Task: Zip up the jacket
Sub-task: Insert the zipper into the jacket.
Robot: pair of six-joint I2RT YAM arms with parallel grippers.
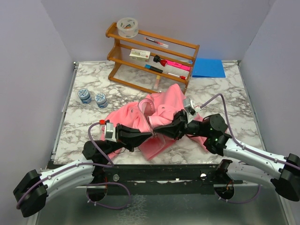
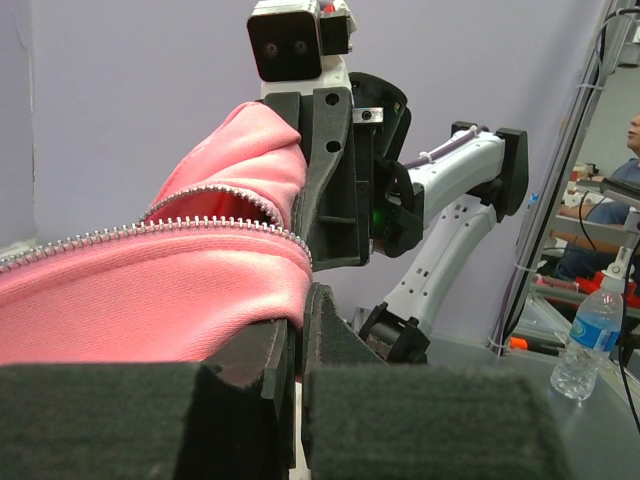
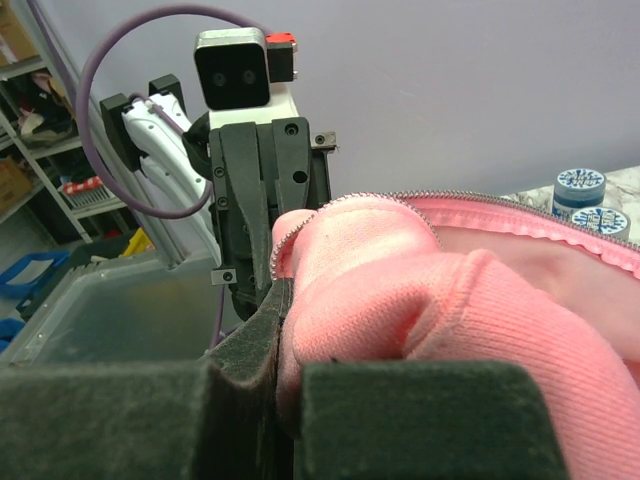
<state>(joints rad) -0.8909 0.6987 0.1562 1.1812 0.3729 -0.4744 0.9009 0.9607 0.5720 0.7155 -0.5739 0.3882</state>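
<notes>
The pink fleece jacket (image 1: 154, 117) lies crumpled in the middle of the marble table, its zipper open. My left gripper (image 1: 151, 134) is shut on the jacket's front edge from the left; in the left wrist view the pink fabric (image 2: 150, 300) with its zipper teeth (image 2: 120, 233) runs into the closed pads. My right gripper (image 1: 161, 129) is shut on the jacket's edge from the right, facing the left one; in the right wrist view the fleece (image 3: 400, 290) bulges out of the closed pads and the zipper teeth (image 3: 276, 255) curve past them. The slider is not visible.
A wooden rack (image 1: 152, 56) with pens, a box and a tape roll (image 1: 127, 27) stands at the back. Two small blue-and-white tubs (image 1: 92, 97) sit at left. A blue folder (image 1: 208, 68) lies at back right.
</notes>
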